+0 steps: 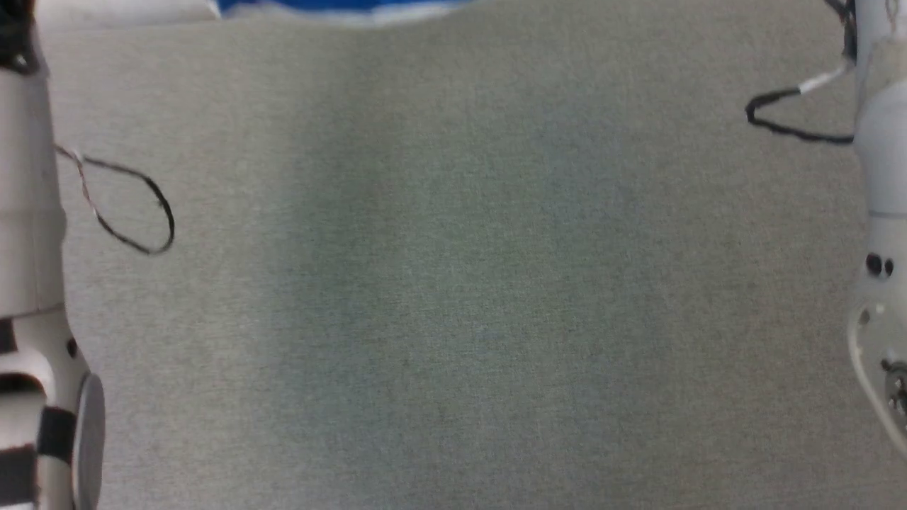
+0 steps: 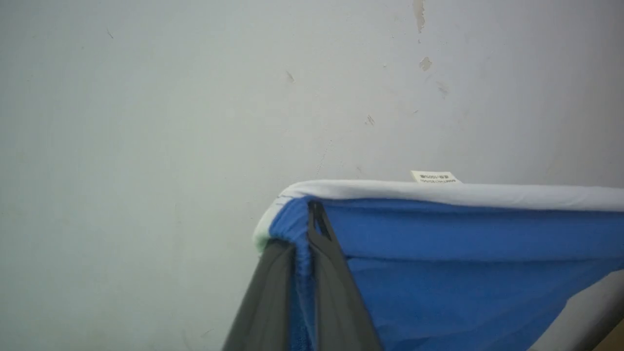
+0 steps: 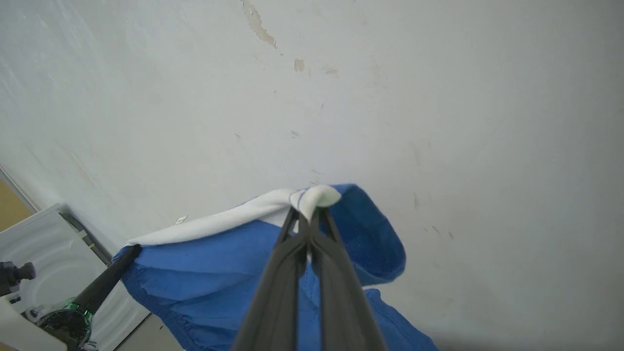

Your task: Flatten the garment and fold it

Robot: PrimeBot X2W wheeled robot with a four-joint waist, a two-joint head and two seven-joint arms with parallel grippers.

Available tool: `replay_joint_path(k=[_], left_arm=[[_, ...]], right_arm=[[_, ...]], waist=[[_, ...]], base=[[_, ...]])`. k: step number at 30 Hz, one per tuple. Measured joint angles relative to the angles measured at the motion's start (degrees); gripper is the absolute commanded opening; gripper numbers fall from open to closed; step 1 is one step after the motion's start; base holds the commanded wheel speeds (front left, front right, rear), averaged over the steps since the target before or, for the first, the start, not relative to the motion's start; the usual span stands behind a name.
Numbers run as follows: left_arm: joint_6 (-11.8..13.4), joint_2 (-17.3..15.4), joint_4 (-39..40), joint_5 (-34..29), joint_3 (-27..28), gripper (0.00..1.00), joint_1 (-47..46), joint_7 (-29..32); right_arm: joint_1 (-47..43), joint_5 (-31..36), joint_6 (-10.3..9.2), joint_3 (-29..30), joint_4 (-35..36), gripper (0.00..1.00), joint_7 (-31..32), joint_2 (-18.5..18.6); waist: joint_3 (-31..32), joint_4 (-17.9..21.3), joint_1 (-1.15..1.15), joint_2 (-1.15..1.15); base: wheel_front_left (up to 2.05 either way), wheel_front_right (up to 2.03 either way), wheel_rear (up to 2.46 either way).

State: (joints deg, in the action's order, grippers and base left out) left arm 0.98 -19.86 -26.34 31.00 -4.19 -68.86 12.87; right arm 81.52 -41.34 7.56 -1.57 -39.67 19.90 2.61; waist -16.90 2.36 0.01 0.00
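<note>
Right wrist view: right hand (image 3: 307, 215) and left hand (image 3: 131, 251) aloft, both clamped on the garment (image 3: 219, 265)

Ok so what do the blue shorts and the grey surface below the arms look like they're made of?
Shorts: thin matte fabric, likely a synthetic knit; it hangs in soft folds without shine. Surface: probably woven cloth or felt covering, grey and matte; a fine weave grain shows.

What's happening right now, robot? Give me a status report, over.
Both shut on the shorts: left gripper, right gripper. Shorts stretched in the air between them, white stripe along the held edge. No obstruction seen.
</note>
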Motion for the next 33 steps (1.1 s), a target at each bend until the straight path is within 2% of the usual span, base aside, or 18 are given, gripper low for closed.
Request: replay_joint_path(k=[4, 11, 18, 22, 25, 30, 33], left_arm=[[-1.31, 0.25, -5.00, -0.21, 0.32, 0.00, -2.79, -4.63], [-4.13, 0.79, -11.77, 0.19, -0.34, 0.00, -2.74, -8.65], [-6.65, 2.08, -15.02, 1.81, -1.48, 0.00, -1.53, -10.60], [-7.57, 2.65, -15.13, 3.10, -3.52, 0.00, 2.66, -11.10], [-8.01, 3.26, -13.82, 4.95, -4.75, 0.00, 7.41, -11.88], [-8.06, 2.76, -7.62, 7.90, -7.69, 0.00, 18.96, -12.79], [-8.08, 2.75, -3.57, 9.91, -8.44, 0.00, 26.99, -12.81]], right_arm=[[4.26, -1.26, 0.03, -2.94, -5.58, 0.00, -5.23, -0.12], [5.14, -5.89, 0.03, -7.70, -10.83, 0.00, -8.27, -0.01], [2.93, -7.95, -0.02, -11.73, -10.50, 0.00, -7.82, 0.22], [-3.55, -8.71, -0.02, -12.85, -5.78, 0.00, -5.50, 0.38], [-10.70, -8.72, -0.02, -13.37, 0.55, 0.00, -3.70, 2.12], [-27.58, -7.93, -0.02, -13.17, 13.51, 0.00, 0.42, 6.06], [-39.18, -6.27, -0.02, -11.15, 21.64, 0.00, 3.25, 7.95]], waist=[[-2.46, 1.16, 0.00, 0.00], [-5.91, 2.46, 0.00, 0.00], [-6.33, 1.87, -0.01, 0.00], [-4.99, 1.06, -0.01, 0.00], [-3.43, 0.43, -0.01, 0.00], [0.12, -0.43, -0.02, 0.00], [2.49, -0.91, -0.02, 0.00]], base=[[0.00, 0.00, 0.00], [0.00, 0.00, 0.00], [0.00, 0.00, 0.00], [0.00, 0.00, 0.00], [0.00, 0.00, 0.00], [0.00, 0.00, 0.00], [0.00, 0.00, 0.00]])
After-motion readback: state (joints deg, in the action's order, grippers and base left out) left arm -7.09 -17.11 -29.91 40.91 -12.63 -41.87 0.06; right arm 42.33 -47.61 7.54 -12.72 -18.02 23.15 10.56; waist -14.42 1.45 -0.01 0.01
